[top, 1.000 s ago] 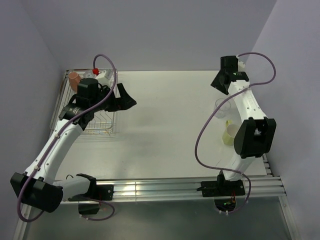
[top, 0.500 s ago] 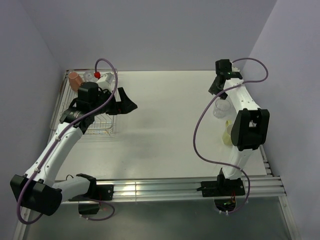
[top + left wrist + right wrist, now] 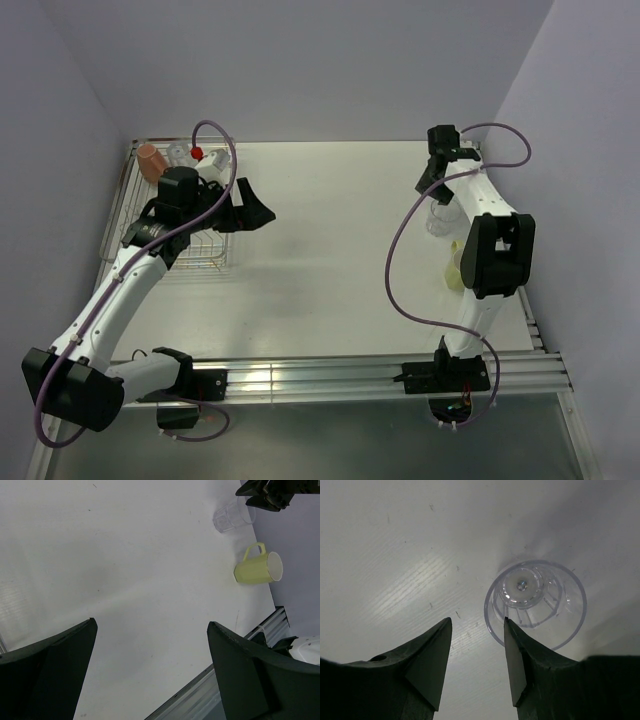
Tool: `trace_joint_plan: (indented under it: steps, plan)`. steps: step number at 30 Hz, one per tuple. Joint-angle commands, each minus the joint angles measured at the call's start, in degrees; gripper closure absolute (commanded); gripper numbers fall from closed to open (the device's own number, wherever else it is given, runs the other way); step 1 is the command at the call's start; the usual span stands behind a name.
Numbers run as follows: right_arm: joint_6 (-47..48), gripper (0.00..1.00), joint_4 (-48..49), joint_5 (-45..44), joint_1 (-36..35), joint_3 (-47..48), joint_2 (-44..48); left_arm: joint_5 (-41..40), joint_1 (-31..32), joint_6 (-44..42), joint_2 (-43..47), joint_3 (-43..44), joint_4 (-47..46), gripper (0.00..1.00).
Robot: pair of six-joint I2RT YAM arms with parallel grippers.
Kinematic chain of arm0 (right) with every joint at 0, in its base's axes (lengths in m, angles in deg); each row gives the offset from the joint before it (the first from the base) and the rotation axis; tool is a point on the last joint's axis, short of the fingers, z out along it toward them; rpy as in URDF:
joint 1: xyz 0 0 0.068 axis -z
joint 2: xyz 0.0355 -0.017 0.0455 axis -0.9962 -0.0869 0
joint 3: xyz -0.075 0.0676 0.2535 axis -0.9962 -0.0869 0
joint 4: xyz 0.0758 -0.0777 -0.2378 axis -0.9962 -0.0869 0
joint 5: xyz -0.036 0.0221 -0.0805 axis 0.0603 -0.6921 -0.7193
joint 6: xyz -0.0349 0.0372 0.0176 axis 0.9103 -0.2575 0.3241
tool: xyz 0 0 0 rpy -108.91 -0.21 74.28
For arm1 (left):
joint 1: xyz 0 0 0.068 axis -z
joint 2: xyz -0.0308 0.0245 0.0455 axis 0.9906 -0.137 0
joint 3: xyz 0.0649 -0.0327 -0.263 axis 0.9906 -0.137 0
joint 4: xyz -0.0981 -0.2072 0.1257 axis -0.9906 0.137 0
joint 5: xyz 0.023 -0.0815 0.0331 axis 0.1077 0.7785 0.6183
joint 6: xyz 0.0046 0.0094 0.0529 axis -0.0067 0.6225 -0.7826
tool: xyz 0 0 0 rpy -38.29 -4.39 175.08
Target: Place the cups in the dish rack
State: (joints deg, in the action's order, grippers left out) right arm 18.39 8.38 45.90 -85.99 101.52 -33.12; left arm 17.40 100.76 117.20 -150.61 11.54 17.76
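A: Clear tumbler (image 3: 535, 602) stands upright on the surface, just ahead-right of the right hand (image 3: 476, 621). Jaws half spread, empty; probably lining up a rim pinch.
B: Left hand (image 3: 151, 624)?
A: Wide, empty, clear of the dish rack (image 3: 112, 215) behind it. A second ago the right hand was further off the tumbler.

Top view overhead; right wrist close above tumbler (image 3: 535, 605); left wrist shares it.
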Motion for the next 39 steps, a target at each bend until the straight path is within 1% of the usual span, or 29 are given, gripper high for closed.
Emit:
trace_joint_plan:
  steps: [1, 9, 17, 24, 28, 30, 32, 33, 34, 36, 39]
  plan:
    - [-0.77, 0.46, 1.74, -1.55, 0.36, -1.66, -0.71, 0.44, 0.09, -1.40, 0.32, -0.05, -2.36, 0.01]
    - [-0.77, 0.47, 2.97, -1.11, 0.36, -3.33, -0.71, 0.44, 0.09, -1.14, -0.55, -0.14, -2.36, 0.01]
    - [-0.59, 0.52, 4.20, -0.23, 0.36, -4.39, -1.15, -0.17, 0.09, -1.31, -0.91, -0.23, -2.01, 0.01]
    - [-0.50, 0.53, 5.16, -0.05, 0.36, -6.23, -0.80, -0.26, 0.09, -1.32, -0.91, -0.40, -2.00, 0.01]
    - [-0.50, 0.58, 5.60, 0.12, 0.36, -6.76, -0.62, -0.44, 0.09, -1.40, -1.00, -0.40, -1.83, 0.01]
    - [-0.42, 0.62, 5.78, 0.21, 0.27, -7.02, -0.80, -0.62, 0.09, -1.40, -1.17, -0.40, -1.74, 0.01]
    - [-0.42, 0.69, 5.95, 0.56, 0.36, -7.28, -0.71, -0.70, 0.09, -1.49, -1.08, -0.40, -1.65, 0.01]
    - [-0.33, 0.75, 6.04, 0.74, 0.27, -7.29, -0.53, -0.88, 0.09, -1.49, -1.08, -0.40, -1.65, 0.01]
    - [-0.24, 0.88, 5.96, 1.00, 0.27, -7.29, -0.27, -0.97, 0.09, -1.49, -1.17, -0.40, -1.57, 0.01]
    - [0.02, 0.99, 5.78, 2.05, 0.27, -7.02, 0.95, -1.14, 0.09, -1.40, -1.08, -0.40, -1.65, 0.01]
    - [0.55, 1.00, 5.52, 4.24, 0.01, -6.85, 4.02, -1.23, 0.09, -1.32, -1.00, -0.49, -1.83, 0.01]
